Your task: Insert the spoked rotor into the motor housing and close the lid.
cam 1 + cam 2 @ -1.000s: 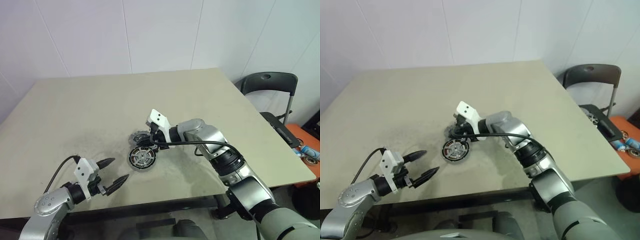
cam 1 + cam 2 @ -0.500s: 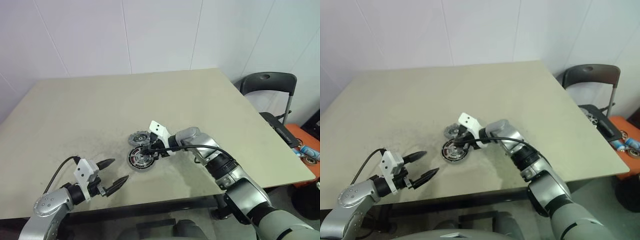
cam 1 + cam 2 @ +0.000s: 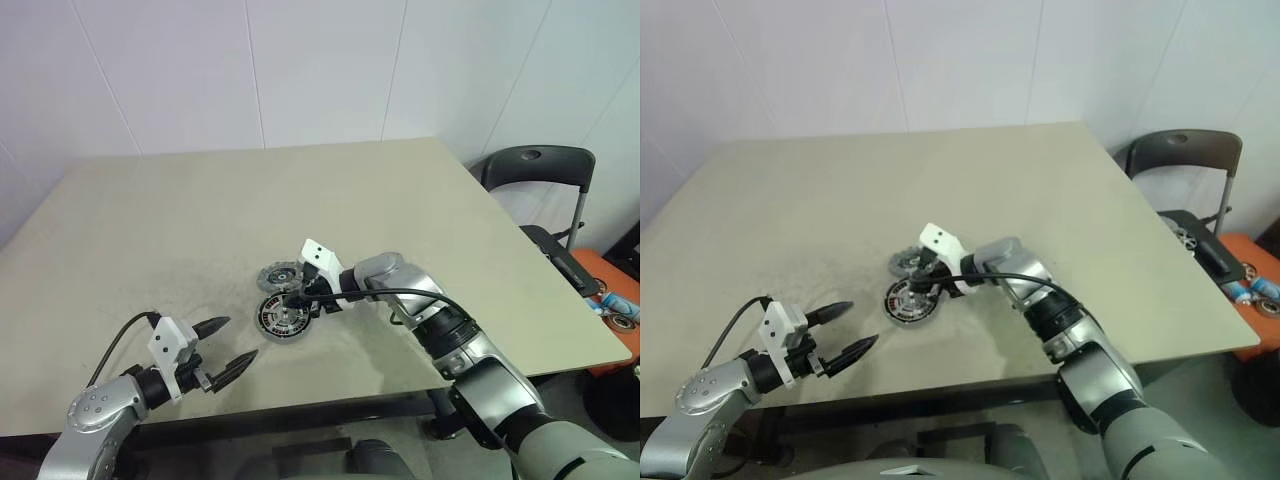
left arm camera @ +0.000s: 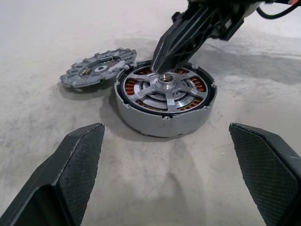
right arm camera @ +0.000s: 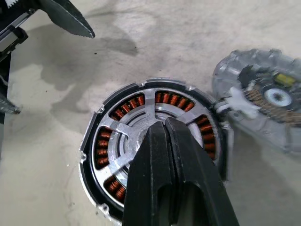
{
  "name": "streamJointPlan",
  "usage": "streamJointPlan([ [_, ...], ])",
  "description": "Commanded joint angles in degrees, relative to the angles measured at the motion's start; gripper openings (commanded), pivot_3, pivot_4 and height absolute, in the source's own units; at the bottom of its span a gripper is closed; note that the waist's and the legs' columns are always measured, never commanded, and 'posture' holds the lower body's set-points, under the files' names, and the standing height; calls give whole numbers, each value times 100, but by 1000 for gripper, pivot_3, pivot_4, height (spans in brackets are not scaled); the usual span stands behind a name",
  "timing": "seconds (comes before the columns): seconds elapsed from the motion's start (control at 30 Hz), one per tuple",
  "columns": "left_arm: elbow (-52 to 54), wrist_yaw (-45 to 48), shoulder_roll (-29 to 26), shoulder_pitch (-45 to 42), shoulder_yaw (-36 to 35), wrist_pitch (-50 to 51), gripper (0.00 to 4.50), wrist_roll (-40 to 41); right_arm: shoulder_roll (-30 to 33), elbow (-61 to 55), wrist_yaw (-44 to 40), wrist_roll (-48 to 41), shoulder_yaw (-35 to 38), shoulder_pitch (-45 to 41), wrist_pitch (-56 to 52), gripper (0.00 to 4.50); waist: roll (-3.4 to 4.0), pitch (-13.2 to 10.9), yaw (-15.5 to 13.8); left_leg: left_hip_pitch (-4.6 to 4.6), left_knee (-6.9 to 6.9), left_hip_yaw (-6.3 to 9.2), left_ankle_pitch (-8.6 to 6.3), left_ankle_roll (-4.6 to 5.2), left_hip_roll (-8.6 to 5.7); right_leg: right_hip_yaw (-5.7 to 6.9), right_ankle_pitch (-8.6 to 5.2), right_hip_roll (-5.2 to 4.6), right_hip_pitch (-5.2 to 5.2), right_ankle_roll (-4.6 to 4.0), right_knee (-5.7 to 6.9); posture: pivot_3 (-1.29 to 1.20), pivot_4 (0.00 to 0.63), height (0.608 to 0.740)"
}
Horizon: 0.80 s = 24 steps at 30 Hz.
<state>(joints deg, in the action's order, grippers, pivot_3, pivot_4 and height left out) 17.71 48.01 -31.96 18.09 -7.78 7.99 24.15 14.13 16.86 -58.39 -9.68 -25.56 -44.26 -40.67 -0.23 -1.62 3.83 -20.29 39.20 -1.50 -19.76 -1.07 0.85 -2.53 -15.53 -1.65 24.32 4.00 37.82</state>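
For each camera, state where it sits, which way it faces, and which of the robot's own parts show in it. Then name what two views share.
Head views: on the head, looking down over the table; both arms show.
Left wrist view: low, looking between the open left gripper at the motor housing, rotor inside.
Right wrist view: above the housing, along the shut right gripper.
Shared: both wrist views show the housing and lid.

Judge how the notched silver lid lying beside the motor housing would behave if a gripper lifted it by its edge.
The lid looks like rigid metal, so probably stiff, not floppy. Thin and flat, it likely sits low and is awkward to get under. Its notched edge may give some purchase.
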Motion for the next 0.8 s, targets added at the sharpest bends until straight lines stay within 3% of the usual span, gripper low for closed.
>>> streamJointPlan([
  [0.03, 126, -20, -12, -93, 1, -80, 4500, -41, 239, -412, -185, 76, 46, -179, 239, 29, 0, 0, 2, 0, 0, 0, 0, 0, 0, 0, 0, 0, 0, 0, 0, 0, 0, 740],
  [0.57, 110, -37, 9, -99, -17, -110, 4500, -58, 706, -361, -983, 493, -244, -587, 936, 29, 0, -1, -1, 2, 1, -1, 0, 0, 1, 0, 0, 4, 0, 0, 1, 0, 0, 740],
  [0.67, 107, -30, 0, -96, -34, -108, 4500, -55, 961, -406, -1371, 765, -535, -621, 1521, 565, 0, -1, -6, 2, 1, -1, 0, 0, 1, 0, 0, 3, 0, 0, 1, 0, 0, 740],
  [0.8, 101, -16, -15, -101, -47, -115, 4500, -55, 1140, -428, -1806, 998, -780, -666, 2127, 1874, -1, -1, -3, 2, 2, -1, 0, 0, 0, 0, 0, 3, -1, 0, 0, 0, 0, 740],
])
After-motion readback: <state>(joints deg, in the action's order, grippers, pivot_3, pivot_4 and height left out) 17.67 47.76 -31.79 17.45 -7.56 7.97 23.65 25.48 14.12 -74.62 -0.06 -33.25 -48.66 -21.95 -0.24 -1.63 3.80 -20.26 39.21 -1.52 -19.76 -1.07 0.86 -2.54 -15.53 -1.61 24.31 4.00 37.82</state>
